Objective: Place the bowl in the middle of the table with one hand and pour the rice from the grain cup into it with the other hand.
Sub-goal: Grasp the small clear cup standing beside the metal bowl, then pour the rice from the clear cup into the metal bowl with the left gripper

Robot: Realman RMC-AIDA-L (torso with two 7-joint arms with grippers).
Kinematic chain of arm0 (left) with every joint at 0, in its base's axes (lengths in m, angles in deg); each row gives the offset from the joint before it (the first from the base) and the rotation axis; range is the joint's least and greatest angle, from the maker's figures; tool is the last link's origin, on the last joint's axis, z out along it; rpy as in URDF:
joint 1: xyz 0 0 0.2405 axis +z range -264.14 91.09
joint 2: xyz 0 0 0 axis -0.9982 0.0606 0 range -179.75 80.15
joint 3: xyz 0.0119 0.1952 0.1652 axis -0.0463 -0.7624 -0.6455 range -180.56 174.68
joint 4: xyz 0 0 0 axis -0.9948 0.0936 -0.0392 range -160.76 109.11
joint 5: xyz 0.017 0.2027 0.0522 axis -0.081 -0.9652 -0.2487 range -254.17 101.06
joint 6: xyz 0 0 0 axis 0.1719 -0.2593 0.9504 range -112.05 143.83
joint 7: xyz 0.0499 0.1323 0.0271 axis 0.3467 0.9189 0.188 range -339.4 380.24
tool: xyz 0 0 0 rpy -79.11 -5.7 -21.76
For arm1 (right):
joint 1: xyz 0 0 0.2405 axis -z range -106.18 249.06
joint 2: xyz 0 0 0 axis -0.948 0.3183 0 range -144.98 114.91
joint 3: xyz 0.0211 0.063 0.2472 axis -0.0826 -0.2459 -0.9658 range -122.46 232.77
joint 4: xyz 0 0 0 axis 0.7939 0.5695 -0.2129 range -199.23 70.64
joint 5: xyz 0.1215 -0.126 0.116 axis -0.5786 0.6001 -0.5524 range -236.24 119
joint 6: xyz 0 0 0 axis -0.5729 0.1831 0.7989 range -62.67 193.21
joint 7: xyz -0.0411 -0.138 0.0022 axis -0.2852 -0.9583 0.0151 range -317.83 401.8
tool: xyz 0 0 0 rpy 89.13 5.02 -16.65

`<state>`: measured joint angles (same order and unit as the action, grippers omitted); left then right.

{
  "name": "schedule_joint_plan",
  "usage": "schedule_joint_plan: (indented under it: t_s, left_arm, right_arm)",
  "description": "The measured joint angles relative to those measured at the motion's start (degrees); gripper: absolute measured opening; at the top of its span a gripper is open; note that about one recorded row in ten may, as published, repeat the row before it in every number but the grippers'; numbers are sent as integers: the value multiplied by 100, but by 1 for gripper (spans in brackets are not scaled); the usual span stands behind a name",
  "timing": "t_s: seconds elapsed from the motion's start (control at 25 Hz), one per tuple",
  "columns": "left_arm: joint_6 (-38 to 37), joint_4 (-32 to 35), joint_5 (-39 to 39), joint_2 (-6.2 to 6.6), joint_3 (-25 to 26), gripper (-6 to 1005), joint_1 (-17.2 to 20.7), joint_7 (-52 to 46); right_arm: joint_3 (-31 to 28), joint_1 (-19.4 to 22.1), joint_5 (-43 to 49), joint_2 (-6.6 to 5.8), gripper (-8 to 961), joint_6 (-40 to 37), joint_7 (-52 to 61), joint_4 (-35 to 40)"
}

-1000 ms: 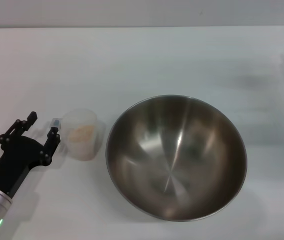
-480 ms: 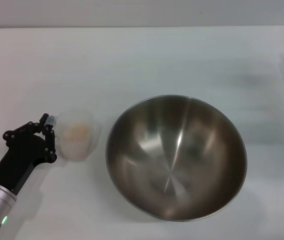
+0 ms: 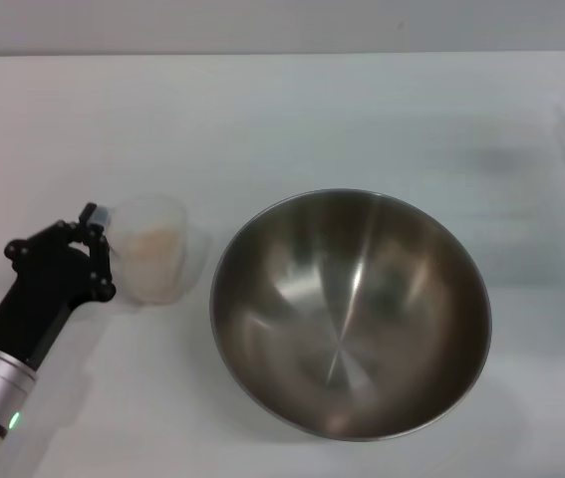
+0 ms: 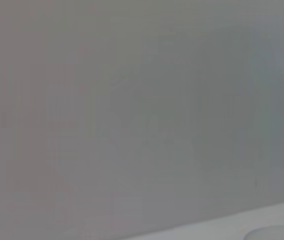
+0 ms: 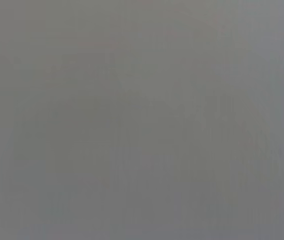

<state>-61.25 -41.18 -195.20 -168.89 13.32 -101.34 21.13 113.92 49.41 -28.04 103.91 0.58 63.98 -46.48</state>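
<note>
bowl (image 3: 350, 314) set mid-table (image 3: 292, 110), empty | left end effector (image 3: 91, 247) clamped on grain cup (image 3: 154, 261) handle, beside bowl | rice (image 3: 155, 244) unpoured | right arm unseen

My left gripper (image 3: 91, 231) is matt black, plastic or coated metal, can't tell which, on a smooth silvery metal wrist. Pinched in my jaws by its handle is the grain cup (image 3: 154, 261), cloudy see-through plastic with dull beige rice (image 3: 155, 244) inside. Just past it sits the bowl (image 3: 350, 314), shiny brushed steel with streaky reflections. The table (image 3: 282, 119) is plain matt white, smooth.
</note>
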Motion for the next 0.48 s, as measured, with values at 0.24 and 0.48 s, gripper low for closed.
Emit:
schedule_joint_plan:
  t_s: [0.24,0.48]
  left_arm:
    - [-1026,-167,-32,0,93,33,-47,1531]
    - [-1901,-249,-612,0,-71,39,-323,4230]
  right_arm:
    - [0,-57,-1,-7,478,159,-4,-6]
    - [-23,-134,-1,-11,478,269,-64,1]
